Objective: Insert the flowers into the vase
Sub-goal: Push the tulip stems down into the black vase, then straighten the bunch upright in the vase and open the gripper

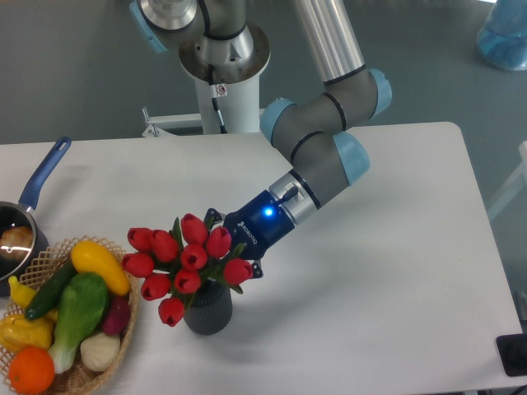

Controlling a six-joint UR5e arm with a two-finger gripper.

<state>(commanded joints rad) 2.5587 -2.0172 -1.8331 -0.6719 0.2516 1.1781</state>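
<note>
Nearest the camera, at the desk's front left corner: wicker basket crammed with toy vegetables, an orange at the front, a green piece, a yellow one on top. Just right of the basket, about a vase's width away: the vase, dark grey, ribbed, standing upright on the desk. Right on top of its mouth, the flowers, red tulip buds fanned out wider than the vase and hiding the rim. Long axis of the bunch tilted, heads spilling forward and left toward the basket, stem end running back and up to the right into the gripper. Whether the stems are already inside the vase: cannot tell, buds in the way. Gripper coming in from the upper right, slanted down to the left, fingertips buried behind leaves and buds; looks clamped on the stems, though how far apart the fingers stand is not visible. Blue light glowing on the gripper body, small white lettering beside it, reading ROBOTIQ. Farther back on the left edge, a blue-handled saucepan, partly cut off. Beyond, the arm's grey joints with pale blue caps, then the white base column with a small label, unreadable. Far top right, something blue and translucent on the floor.
</note>
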